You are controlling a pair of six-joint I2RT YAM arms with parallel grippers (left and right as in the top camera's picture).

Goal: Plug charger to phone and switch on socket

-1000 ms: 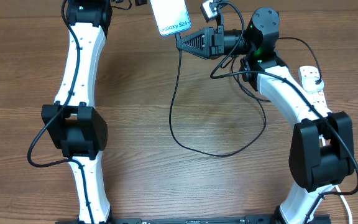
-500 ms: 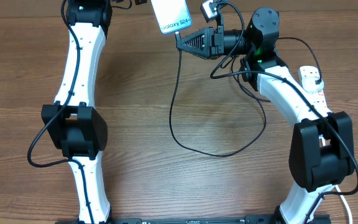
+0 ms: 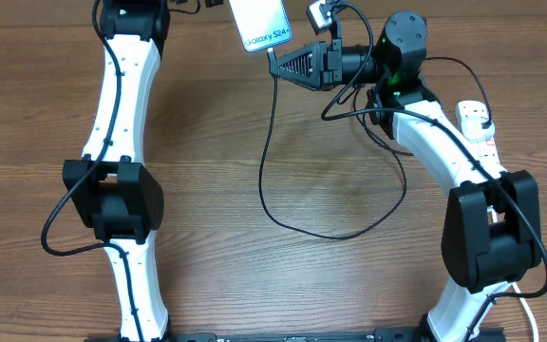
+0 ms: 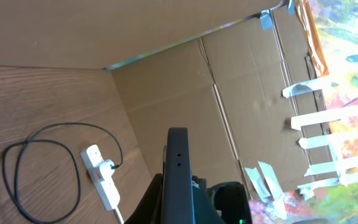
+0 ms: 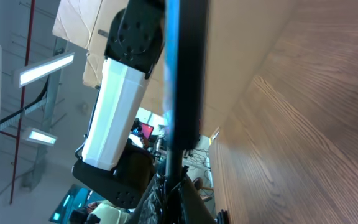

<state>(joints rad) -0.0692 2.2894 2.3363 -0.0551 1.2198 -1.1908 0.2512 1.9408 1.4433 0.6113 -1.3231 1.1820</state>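
Note:
The phone (image 3: 259, 24) is held off the table at the far edge, its lit screen facing up with small text at its near end. My left gripper (image 4: 179, 208) is shut on it; the left wrist view shows the phone's black edge (image 4: 178, 168) end-on. My right gripper (image 3: 275, 63) is shut on the charger's connector tip, right at the phone's near edge; I cannot tell whether the tip is inside. The phone also shows edge-on in the right wrist view (image 5: 185, 74). The charger's black cable (image 3: 330, 233) loops over the table to its plug in the socket (image 3: 478, 128).
The white socket strip (image 4: 101, 177) lies at the table's right side, half under my right arm (image 3: 444, 152). The cable loop (image 4: 42, 168) lies on the middle of the table. A cardboard wall (image 4: 241, 93) stands behind the table. My left arm (image 3: 122, 114) runs along the left side.
The phone's near end has shifted very slightly toward the far edge. Both arms and the cable are otherwise where they were.

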